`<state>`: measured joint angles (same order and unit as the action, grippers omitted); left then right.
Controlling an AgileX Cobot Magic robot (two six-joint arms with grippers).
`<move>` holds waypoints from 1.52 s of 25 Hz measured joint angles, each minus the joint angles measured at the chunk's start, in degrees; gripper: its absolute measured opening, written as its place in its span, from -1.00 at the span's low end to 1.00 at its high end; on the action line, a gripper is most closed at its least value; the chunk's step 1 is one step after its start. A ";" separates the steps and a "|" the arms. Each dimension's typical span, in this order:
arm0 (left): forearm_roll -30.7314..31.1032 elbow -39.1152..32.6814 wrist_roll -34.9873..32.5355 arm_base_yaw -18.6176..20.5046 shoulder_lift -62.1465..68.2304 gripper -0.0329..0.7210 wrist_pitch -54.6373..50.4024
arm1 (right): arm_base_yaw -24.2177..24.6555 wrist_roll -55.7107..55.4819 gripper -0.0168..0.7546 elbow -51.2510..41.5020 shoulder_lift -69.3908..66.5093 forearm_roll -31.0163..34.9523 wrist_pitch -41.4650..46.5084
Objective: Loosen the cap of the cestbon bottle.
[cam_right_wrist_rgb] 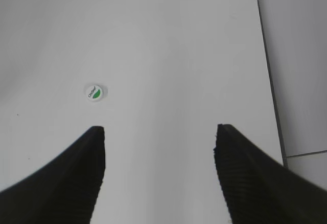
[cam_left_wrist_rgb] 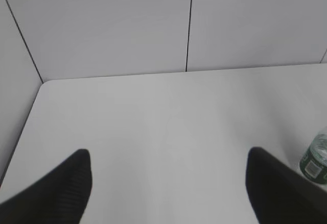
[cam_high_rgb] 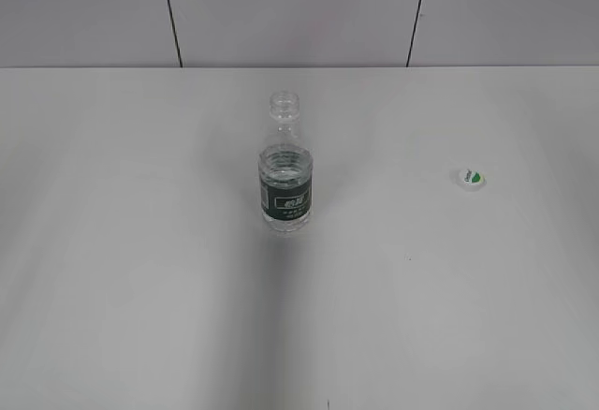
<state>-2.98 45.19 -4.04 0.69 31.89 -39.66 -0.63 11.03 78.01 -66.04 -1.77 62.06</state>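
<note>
1. The bench [cam_high_rgb: 140,288] is a plain white surface with rounded corners, backed by pale wall panels [cam_high_rgb: 290,7] split by dark vertical seams.

2. The cestbon bottle [cam_high_rgb: 285,174] stands upright near the middle of the bench in the exterior view, its dark green label band facing the camera and its threaded neck bare and open at the top. In the left wrist view only a sliver of it shows at the right edge, just beside the right-hand finger.

3. The left claw [cam_left_wrist_rgb: 168,175] is released: its two dark ribbed fingers [cam_left_wrist_rgb: 66,183] stand wide apart over bare bench, with nothing between them. It does not appear in the exterior view.

4. The right claw [cam_right_wrist_rgb: 158,155] is likewise released, its fingers [cam_right_wrist_rgb: 76,173] spread over bare bench near the right-hand rounded corner, gripping nothing. It too is outside the exterior view.

5. The cap [cam_high_rgb: 470,178] lies off the bottle, flat on the bench and well apart from it to the right, green leaf mark facing up. In the right wrist view it sits beyond the left-hand finger, clear of it.
</note>
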 joint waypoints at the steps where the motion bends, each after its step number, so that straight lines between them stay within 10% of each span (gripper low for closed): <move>1: 0.12 -1.22 0.00 0.00 -2.49 0.58 -0.60 | 0.00 0.04 0.37 -0.14 0.95 0.00 0.00; 14: 1.47 -10.77 0.00 0.00 -31.68 0.58 -16.34 | 0.00 0.06 0.37 -1.94 8.72 -0.01 -0.02; 38: 1.47 -15.02 -0.56 0.00 -32.28 0.58 -21.48 | 0.00 0.88 0.37 -32.35 43.89 0.05 -2.20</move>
<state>-1.51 30.17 -4.60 0.69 -0.39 -61.14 -0.63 11.91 45.66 -22.15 -1.72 59.86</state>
